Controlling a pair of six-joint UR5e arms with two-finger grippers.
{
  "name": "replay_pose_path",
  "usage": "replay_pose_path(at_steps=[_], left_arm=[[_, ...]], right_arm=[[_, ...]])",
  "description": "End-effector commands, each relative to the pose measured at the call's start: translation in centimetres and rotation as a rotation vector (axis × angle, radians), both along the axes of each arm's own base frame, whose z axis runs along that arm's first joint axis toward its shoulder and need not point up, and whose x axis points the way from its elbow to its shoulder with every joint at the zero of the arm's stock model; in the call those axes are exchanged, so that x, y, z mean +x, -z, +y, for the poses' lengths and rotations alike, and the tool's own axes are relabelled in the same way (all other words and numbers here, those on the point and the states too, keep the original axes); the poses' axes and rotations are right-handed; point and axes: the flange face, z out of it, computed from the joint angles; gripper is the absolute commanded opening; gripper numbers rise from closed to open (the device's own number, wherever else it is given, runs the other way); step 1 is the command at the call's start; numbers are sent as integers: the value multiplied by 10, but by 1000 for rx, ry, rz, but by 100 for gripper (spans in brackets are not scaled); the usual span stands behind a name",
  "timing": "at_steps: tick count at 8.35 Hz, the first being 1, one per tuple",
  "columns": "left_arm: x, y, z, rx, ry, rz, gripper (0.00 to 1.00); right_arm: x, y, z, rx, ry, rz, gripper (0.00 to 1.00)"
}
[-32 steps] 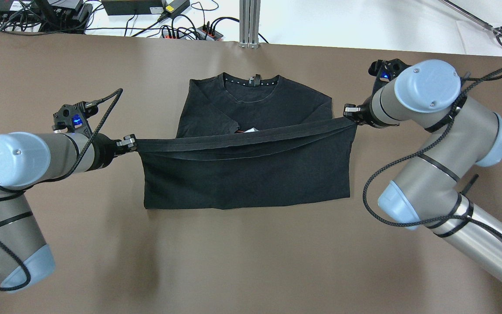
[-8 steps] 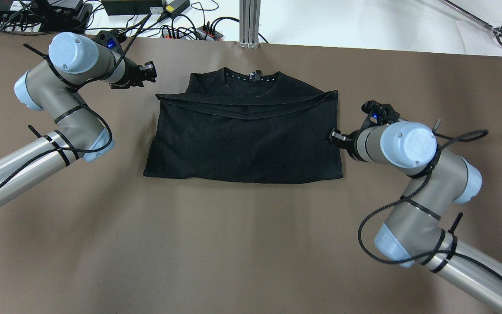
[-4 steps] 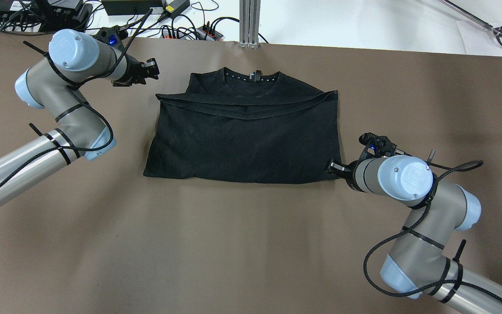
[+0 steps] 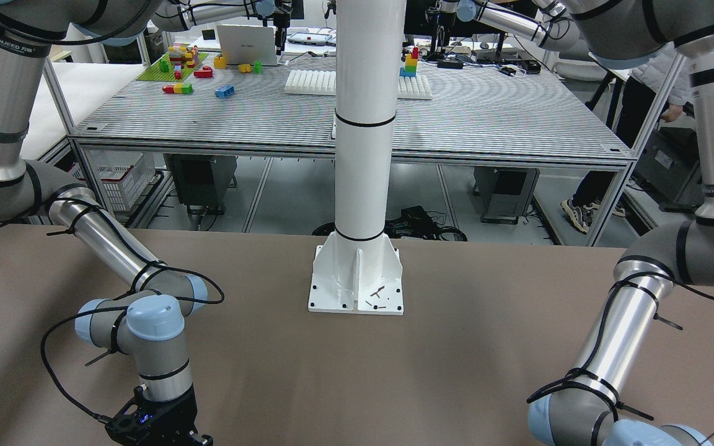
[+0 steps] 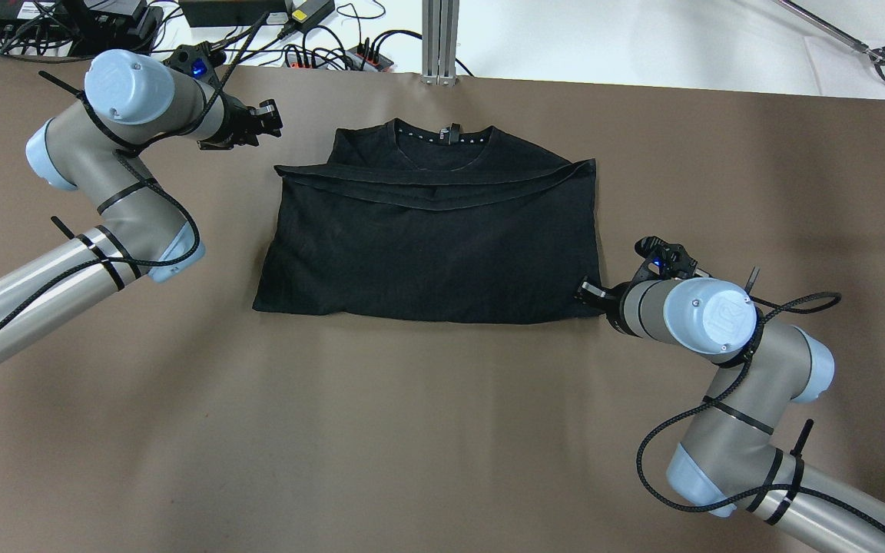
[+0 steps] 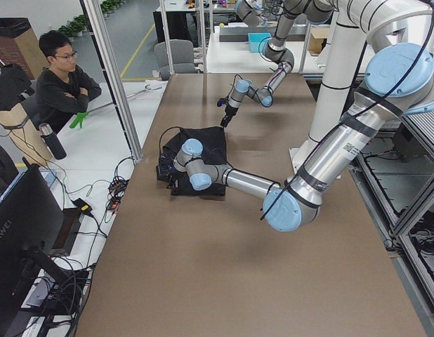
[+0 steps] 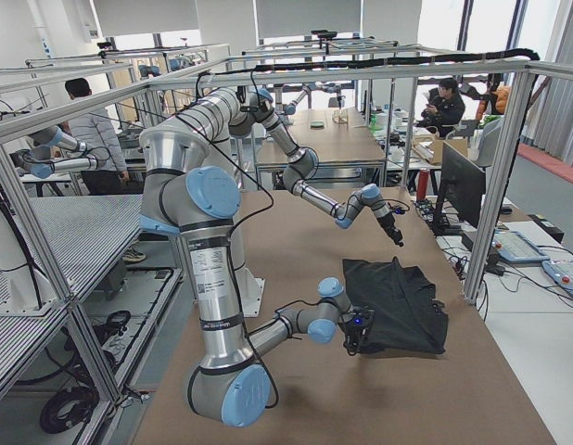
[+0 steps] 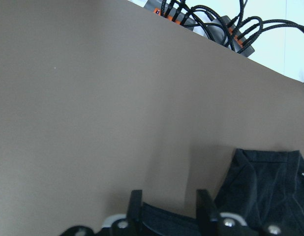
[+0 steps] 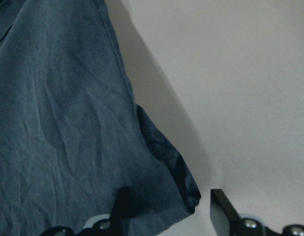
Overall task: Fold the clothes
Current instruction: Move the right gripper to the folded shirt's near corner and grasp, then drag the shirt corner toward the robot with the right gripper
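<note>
A black T-shirt [image 5: 431,238] lies folded in half on the brown table [image 5: 442,430], with its collar at the far side. My right gripper [image 5: 587,292] is open at the shirt's near right corner. In the right wrist view [image 9: 171,211] its jaws straddle that corner of the cloth [image 9: 58,123], with one finger [image 9: 123,204] over the cloth and the other over bare table. My left gripper [image 5: 270,119] is open and empty, to the left of the shirt's far left corner. In the left wrist view [image 8: 169,214] the shirt [image 8: 265,187] lies just ahead of it.
Power strips and cables [image 5: 335,54] and a metal post [image 5: 440,38] stand past the table's far edge. The robot's white pedestal [image 4: 357,279] is at the near side. An operator [image 6: 62,77] sits beyond the far edge.
Earlier both grippers held the shirt's hem up, stretched between them. It now lies folded over and let go. My right gripper moved back along the right edge to the near corner.
</note>
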Motion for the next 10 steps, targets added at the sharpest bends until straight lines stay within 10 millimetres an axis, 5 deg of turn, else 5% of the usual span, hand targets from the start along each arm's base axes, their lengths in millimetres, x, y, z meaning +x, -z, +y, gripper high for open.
replay_pose_path(at_steps=[1, 3, 4, 6, 8, 10], left_arm=[[-1, 2, 2, 5, 4, 2, 48], [1, 3, 3, 4, 3, 3, 49], [3, 6, 3, 5, 4, 5, 49], [5, 6, 3, -1, 9, 4, 49], [6, 7, 3, -2, 9, 5, 49], [6, 6, 3, -2, 8, 3, 49]], right_arm=[[-4, -1, -3, -10, -16, -48, 49], [-3, -5, -1, -9, -5, -43, 15], [2, 12, 7, 0, 5, -71, 0], [42, 25, 51, -17, 63, -123, 0], [38, 63, 108, -105, 122, -165, 0], [25, 100, 169, -176, 358, -232, 0]])
